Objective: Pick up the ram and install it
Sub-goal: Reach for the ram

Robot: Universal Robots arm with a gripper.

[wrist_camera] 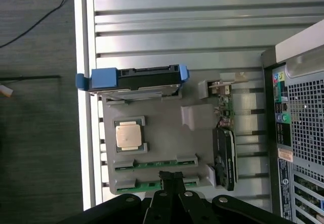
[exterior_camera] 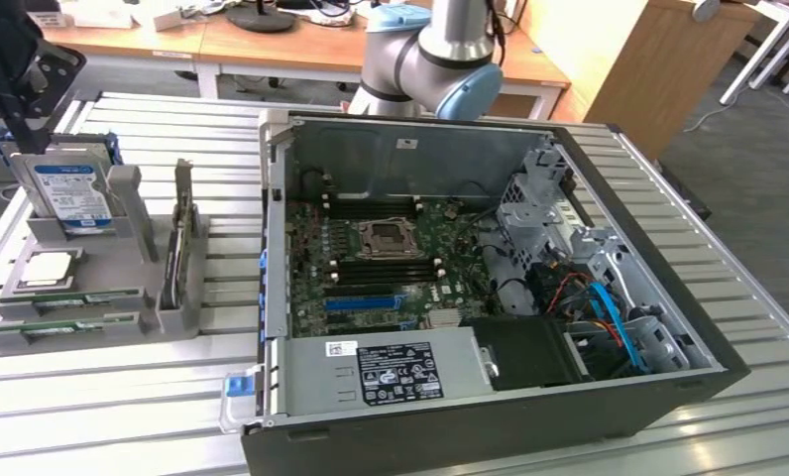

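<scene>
Wrist view: ram lies flat in a slot of the grey holder, green edge up. A second ram stick lies in the next slot, parallel and just beside it. Neither is gripped. Hand hangs above these two slots with its fingers pressed together, holding nothing and clear of the sticks.

Square silver processor chip sits in its pocket next to the ram. Blue-labelled hard drive stands on edge at the far end of the holder. A dark card stands upright along the side of the holder toward the computer case.

Exterior view: both sticks are at the holder's front edge, on the slatted metal desk, at the exterior view's left. The open case is to the right, motherboard exposed. Long dark slots flank its socket. Arm rises behind the case.
</scene>
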